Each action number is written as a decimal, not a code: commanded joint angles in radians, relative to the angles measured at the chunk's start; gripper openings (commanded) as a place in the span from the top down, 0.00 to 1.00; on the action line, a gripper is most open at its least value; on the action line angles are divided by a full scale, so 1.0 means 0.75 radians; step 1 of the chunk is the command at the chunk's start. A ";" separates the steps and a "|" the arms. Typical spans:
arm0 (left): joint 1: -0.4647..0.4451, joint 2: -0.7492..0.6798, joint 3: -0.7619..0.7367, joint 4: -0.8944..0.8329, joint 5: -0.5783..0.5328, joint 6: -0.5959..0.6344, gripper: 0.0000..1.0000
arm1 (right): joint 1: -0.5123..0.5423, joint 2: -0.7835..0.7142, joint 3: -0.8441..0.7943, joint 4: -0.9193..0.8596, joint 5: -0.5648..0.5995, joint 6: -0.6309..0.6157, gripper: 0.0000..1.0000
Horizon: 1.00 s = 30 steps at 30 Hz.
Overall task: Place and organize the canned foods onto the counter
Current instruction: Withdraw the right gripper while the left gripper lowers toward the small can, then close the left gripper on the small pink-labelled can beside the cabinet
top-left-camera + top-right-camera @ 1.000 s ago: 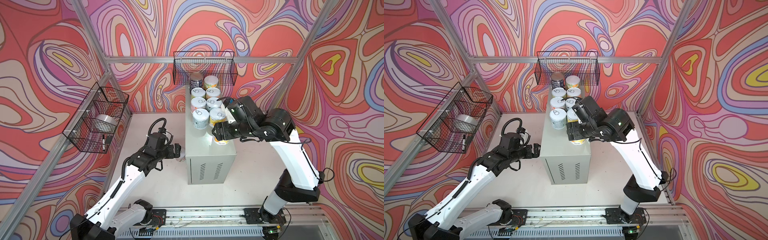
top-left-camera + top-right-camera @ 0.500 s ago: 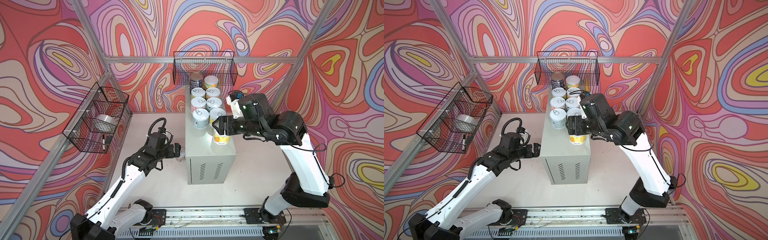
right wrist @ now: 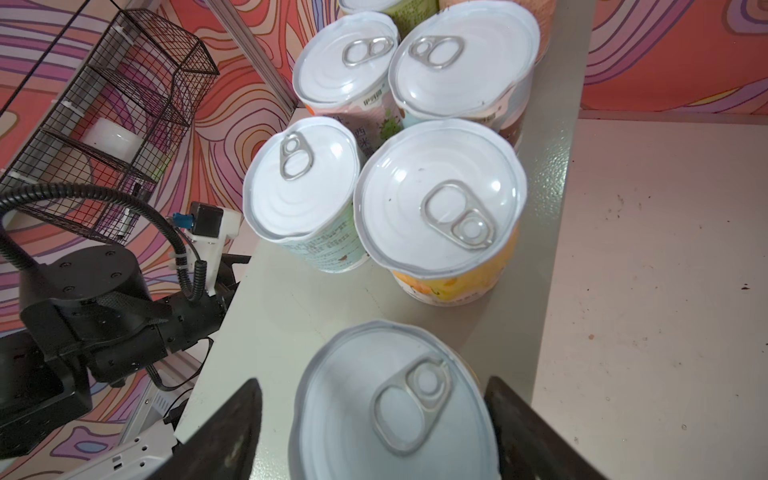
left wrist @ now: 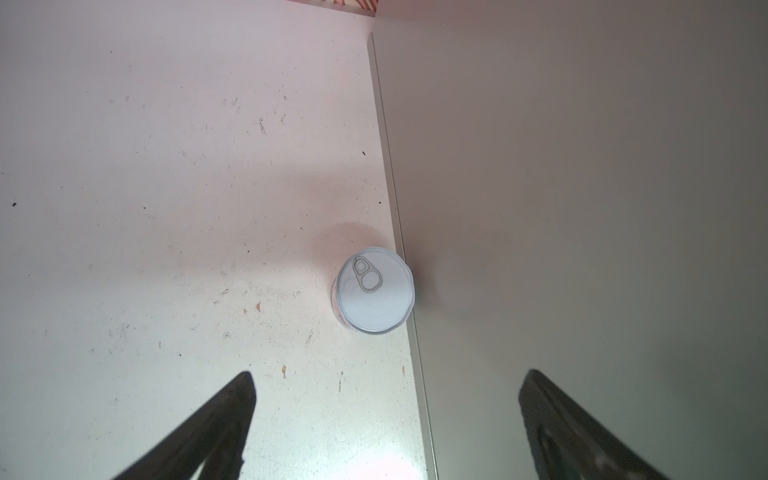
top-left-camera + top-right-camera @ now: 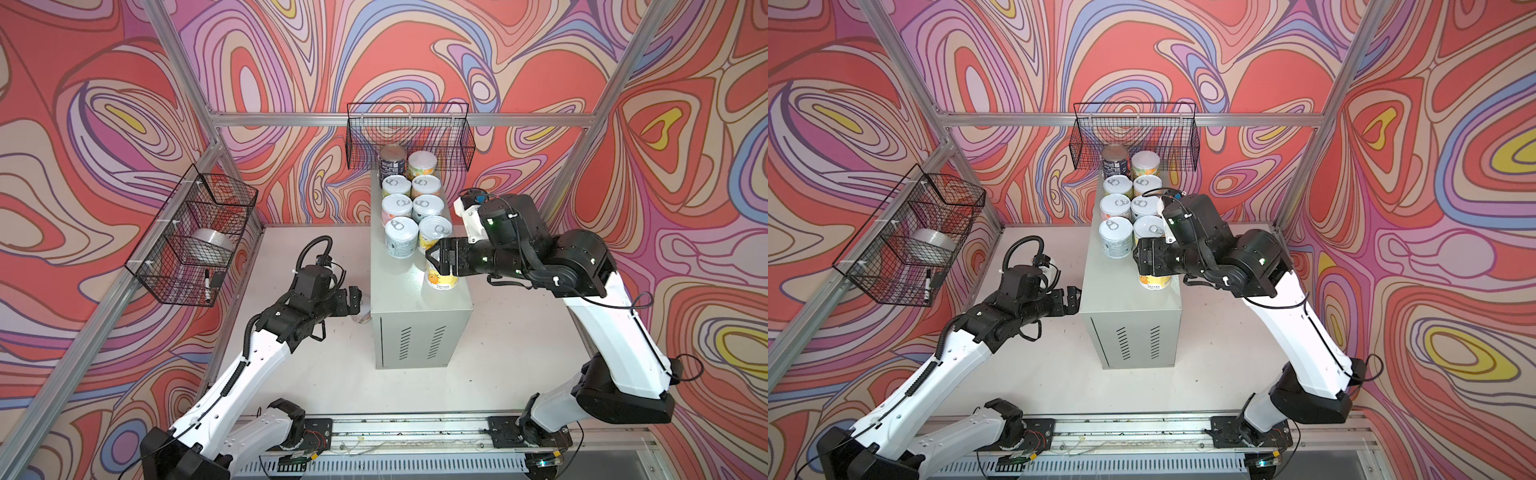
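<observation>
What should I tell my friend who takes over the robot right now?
Left gripper: open, above the last can, which stands upright on the table beside the counter.
Right gripper: jaws either side of the orange can standing on the counter; grip unclear.
Done: eight cans in two rows, plus the orange one.
Left: lift the last can up, line both up.

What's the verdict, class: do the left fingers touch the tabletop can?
Apart. The left wrist view shows bare tabletop between the left fingers and the can.
</observation>
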State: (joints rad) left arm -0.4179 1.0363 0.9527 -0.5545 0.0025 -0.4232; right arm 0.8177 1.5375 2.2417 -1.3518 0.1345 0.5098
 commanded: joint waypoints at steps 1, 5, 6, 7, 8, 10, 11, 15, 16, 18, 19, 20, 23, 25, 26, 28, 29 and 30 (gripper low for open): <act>0.008 0.002 -0.006 0.017 -0.015 -0.011 0.00 | -0.003 -0.020 0.038 0.019 0.064 -0.023 0.14; 0.007 0.006 -0.019 0.032 -0.030 -0.021 0.00 | -0.013 0.001 0.085 -0.052 0.212 -0.044 0.14; 0.008 0.009 -0.022 0.036 -0.034 -0.018 0.00 | -0.017 -0.004 0.083 -0.058 0.252 -0.044 0.13; 0.008 0.016 -0.029 0.049 -0.041 -0.014 0.00 | -0.026 -0.017 0.068 -0.053 0.319 -0.042 0.13; 0.008 0.023 -0.037 0.060 -0.045 -0.007 0.00 | -0.038 -0.041 0.032 -0.027 0.368 -0.052 0.13; 0.007 0.046 -0.043 0.071 -0.061 -0.004 0.00 | -0.087 -0.122 -0.069 0.056 0.434 -0.064 0.13; 0.009 0.063 -0.041 0.074 -0.068 -0.003 0.00 | -0.130 -0.179 -0.142 0.116 0.435 -0.073 0.14; 0.009 0.125 -0.037 0.081 -0.089 0.011 0.00 | -0.337 -0.344 -0.402 0.295 0.353 -0.094 0.15; 0.009 0.139 -0.041 0.088 -0.087 0.018 0.00 | -0.382 -0.358 -0.451 0.311 0.314 -0.097 0.15; 0.008 0.188 -0.042 0.094 -0.066 0.030 0.00 | -0.426 -0.372 -0.536 0.342 0.271 -0.100 0.14; 0.009 0.223 -0.031 0.076 -0.057 0.029 0.00 | -0.426 -0.379 -0.580 0.361 0.270 -0.110 0.14; 0.008 0.258 -0.022 0.064 -0.046 0.022 0.00 | -0.427 -0.377 -0.606 0.367 0.275 -0.118 0.14; 0.008 0.323 -0.028 0.089 -0.009 0.012 0.00 | -0.428 -0.365 -0.638 0.359 0.287 -0.136 0.13; 0.006 0.347 -0.052 0.129 0.023 0.008 0.00 | -0.427 -0.362 -0.655 0.370 0.280 -0.136 0.13; 0.006 0.356 -0.071 0.159 0.047 0.004 0.00 | -0.427 -0.356 -0.661 0.378 0.276 -0.138 0.13; 0.006 0.379 -0.094 0.197 0.084 0.003 0.00 | -0.429 -0.343 -0.660 0.375 0.271 -0.135 0.13; 0.005 0.397 -0.103 0.210 0.096 0.006 0.00 | -0.427 -0.340 -0.665 0.377 0.265 -0.133 0.13; 0.005 0.415 -0.105 0.219 0.105 0.010 0.00 | -0.428 -0.341 -0.671 0.383 0.260 -0.127 0.13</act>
State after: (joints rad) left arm -0.4179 1.3193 0.8928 -0.4465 0.0353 -0.4191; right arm 0.5022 1.2903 1.7439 -1.0931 0.3416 0.4213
